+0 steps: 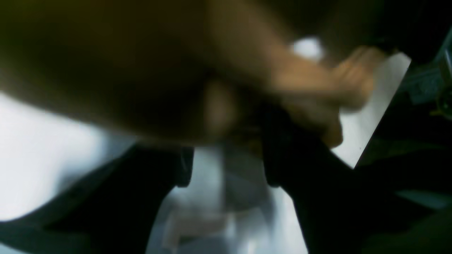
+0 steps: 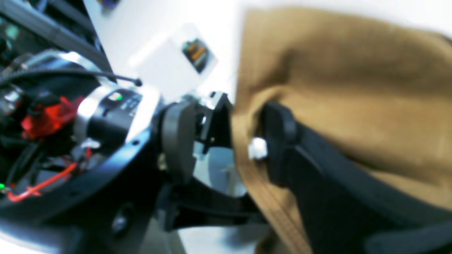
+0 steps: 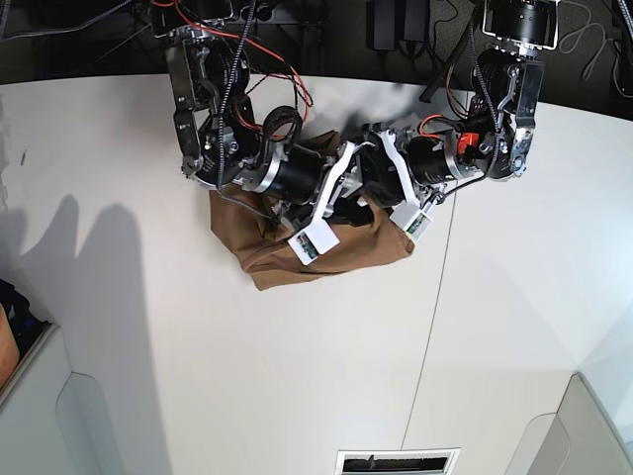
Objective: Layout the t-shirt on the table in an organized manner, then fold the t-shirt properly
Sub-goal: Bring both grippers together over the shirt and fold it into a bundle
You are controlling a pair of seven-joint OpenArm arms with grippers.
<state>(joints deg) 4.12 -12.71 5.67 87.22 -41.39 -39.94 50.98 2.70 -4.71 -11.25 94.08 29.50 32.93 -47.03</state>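
The tan t-shirt (image 3: 341, 247) lies bunched on the white table (image 3: 148, 346), under both arms, which meet over its top edge. In the right wrist view my right gripper (image 2: 222, 141) stands open. The t-shirt's ribbed hem (image 2: 247, 165) and small white tag (image 2: 257, 148) hang between the fingers, against the right-hand finger (image 2: 279, 141). The left wrist view is blurred. There my left gripper (image 1: 227, 162) shows two dark fingers apart with white table between them. The t-shirt's fabric (image 1: 141, 70) covers the fingertips.
A thin dark seam (image 3: 435, 297) runs down the table right of the shirt. Grey bins sit at the lower left (image 3: 30, 396) and lower right (image 3: 593, 435) corners. A vent (image 3: 396, 462) is at the front edge. Cables hang at the back.
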